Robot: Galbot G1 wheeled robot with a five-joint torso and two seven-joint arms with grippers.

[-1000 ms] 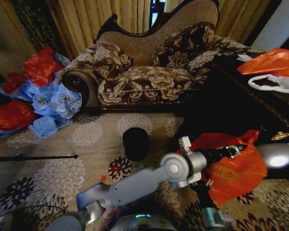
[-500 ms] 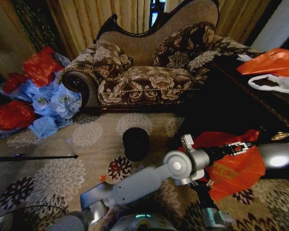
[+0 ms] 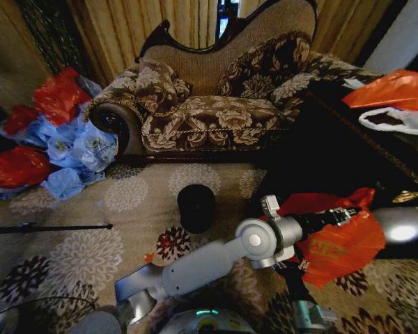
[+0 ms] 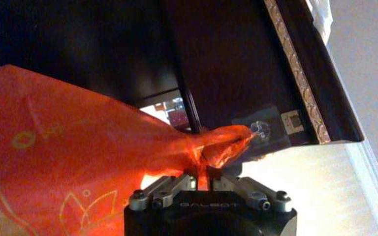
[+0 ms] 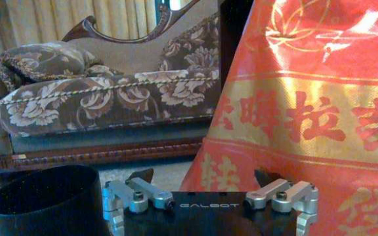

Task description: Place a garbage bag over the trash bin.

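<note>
The garbage bag (image 3: 338,243), glossy red-orange plastic with gold print up close (image 5: 307,113), hangs at the right beside a dark table. My left arm reaches across my front, and my left gripper (image 3: 348,211) is shut on the bag's bunched top (image 4: 218,142). The trash bin (image 3: 196,207), small, black and round, stands upright on the carpet before the sofa, left of the bag and apart from it. My right gripper (image 5: 205,191) sits low and open, with the bin (image 5: 45,201) close on one side and the bag hanging just ahead on the other.
A patterned sofa (image 3: 209,111) runs along the back. Red and blue bags (image 3: 49,139) are piled at the left. The dark table (image 3: 362,149) at the right carries an orange bag (image 3: 397,89) and a white one (image 3: 397,120). A thin black rod (image 3: 49,227) lies on the carpet.
My left arm has barely moved, keeping the bag at about the same height. The bin has stayed in place.
</note>
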